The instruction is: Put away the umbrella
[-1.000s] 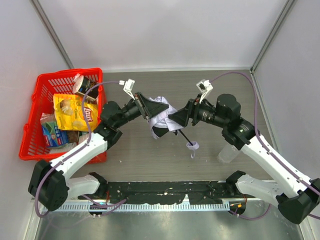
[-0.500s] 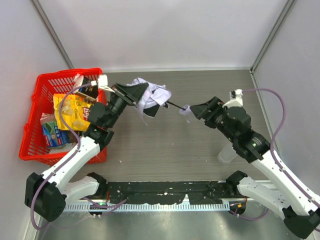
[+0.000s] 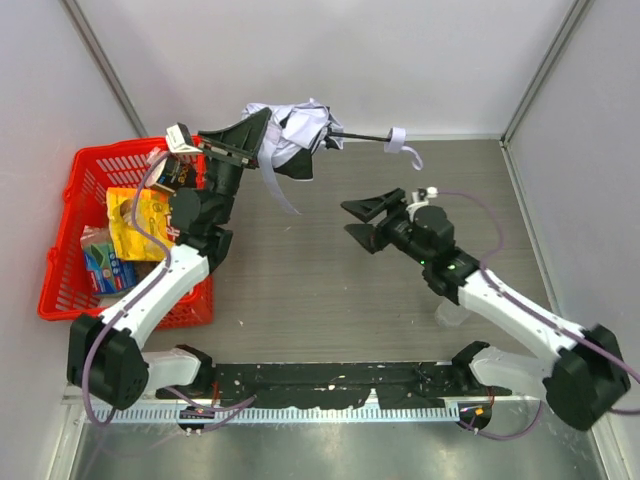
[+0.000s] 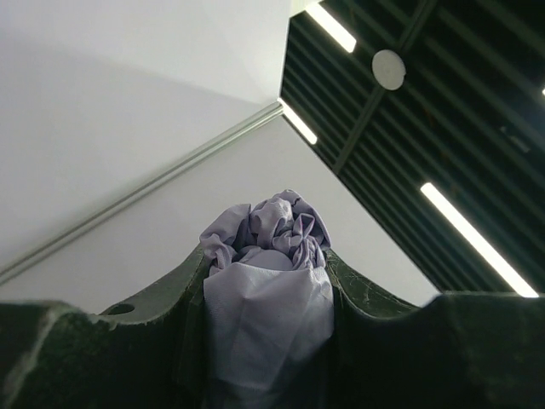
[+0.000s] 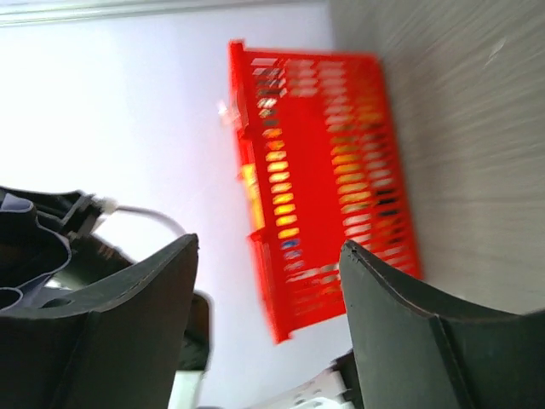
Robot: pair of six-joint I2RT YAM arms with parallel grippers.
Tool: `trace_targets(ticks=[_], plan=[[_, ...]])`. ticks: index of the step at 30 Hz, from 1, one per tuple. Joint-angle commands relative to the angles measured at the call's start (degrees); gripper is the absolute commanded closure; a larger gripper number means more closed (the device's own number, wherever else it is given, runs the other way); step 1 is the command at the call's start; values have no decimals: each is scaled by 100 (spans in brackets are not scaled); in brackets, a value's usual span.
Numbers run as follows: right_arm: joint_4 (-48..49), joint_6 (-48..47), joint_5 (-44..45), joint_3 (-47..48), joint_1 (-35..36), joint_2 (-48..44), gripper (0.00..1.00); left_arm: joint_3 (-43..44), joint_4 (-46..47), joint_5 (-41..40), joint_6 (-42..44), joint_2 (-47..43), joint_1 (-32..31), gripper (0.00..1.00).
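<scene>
The umbrella (image 3: pixel 290 128) is held up in the air at the back of the table, its pale lavender-grey canopy bunched. Its thin black shaft (image 3: pixel 360 135) points right and ends in the small handle with the lavender strap (image 3: pixel 397 139). My left gripper (image 3: pixel 262 135) is shut on the canopy fabric; in the left wrist view the cloth (image 4: pixel 268 285) fills the gap between the fingers. My right gripper (image 3: pixel 358 222) is open and empty, well above the table below the handle. In the right wrist view its fingers (image 5: pixel 145 294) stand wide apart.
A red basket (image 3: pixel 75 230) with a yellow chip bag (image 3: pixel 150 220) and other packets stands at the left; it also shows in the right wrist view (image 5: pixel 324 170). A clear cup (image 3: pixel 452 308) stands at the right front. White walls close in the back and sides.
My left gripper has lifted the umbrella up and back toward the far wall. My right gripper has come away from the handle and dropped a little.
</scene>
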Motion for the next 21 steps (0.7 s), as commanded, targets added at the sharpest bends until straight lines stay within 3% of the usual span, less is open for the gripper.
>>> trace_targets(ticks=[1,10,16,21], plan=[[3633,2599,-1292,-361,303,730,29,303,1717,-98,-992,334,19,100],[3824,3875,-589,236,1419,1558,24,258,2290,216,-958,537,19,100],[3111,3972,53,571,1517,1364,23,206,2669,288,-1203,748,19,100],[2734,4122,-42,912,1517,1408,27,188,2800,385,-1195,748,-7,100]])
